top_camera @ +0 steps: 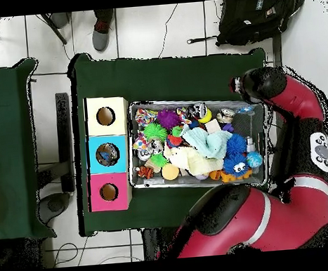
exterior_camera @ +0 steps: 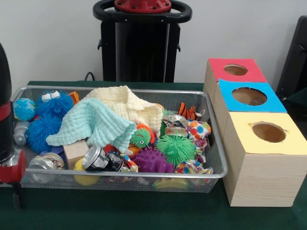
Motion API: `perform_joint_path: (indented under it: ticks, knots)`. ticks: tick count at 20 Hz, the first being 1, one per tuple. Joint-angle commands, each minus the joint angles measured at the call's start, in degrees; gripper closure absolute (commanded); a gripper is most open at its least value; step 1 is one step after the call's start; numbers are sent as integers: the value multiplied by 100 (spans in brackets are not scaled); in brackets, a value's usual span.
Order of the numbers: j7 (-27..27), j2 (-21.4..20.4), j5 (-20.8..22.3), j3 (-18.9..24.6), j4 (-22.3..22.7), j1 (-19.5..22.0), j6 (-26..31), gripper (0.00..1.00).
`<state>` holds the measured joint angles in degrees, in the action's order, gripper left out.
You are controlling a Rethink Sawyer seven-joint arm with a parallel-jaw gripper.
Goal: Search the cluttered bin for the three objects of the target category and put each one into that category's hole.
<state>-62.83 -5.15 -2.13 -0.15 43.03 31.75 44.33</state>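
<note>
Nearest us sits the yellow-topped box (exterior_camera: 266,160), beside the wire bin (exterior_camera: 213,175). We see the arm (exterior_camera: 7,129) off the bin's end, but cannot tell how its pincer stands. Toys, cans and cloths fill the bin; the blue box's hole (top_camera: 107,154) perhaps holds something, so most sorting remains.

My green tabletop (exterior_camera: 120,211) carries the wire bin (exterior_camera: 213,139) and, just beside it, three wooden boxes (exterior_camera: 261,177).

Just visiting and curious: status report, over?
Gripper fingers unseen, arm beside bin. Spiky balls still in bin. Cloths cover clutter.
</note>
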Motion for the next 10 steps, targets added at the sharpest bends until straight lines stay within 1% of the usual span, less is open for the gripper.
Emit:
perform_joint_path:
  ticks: [1,2,5,7,8,10]
  knots:
    - [-1235,214,40,-116,527,88,340,0]
    - [-1215,58,33,-99,900,179,140,0]
    - [-1149,-284,30,-94,1490,352,-124,0]
    - [-1196,-406,44,-206,1605,346,18,0]
    - [-1258,-465,62,-362,1626,306,320,0]
    - [-1263,-594,72,-417,1849,342,258,0]
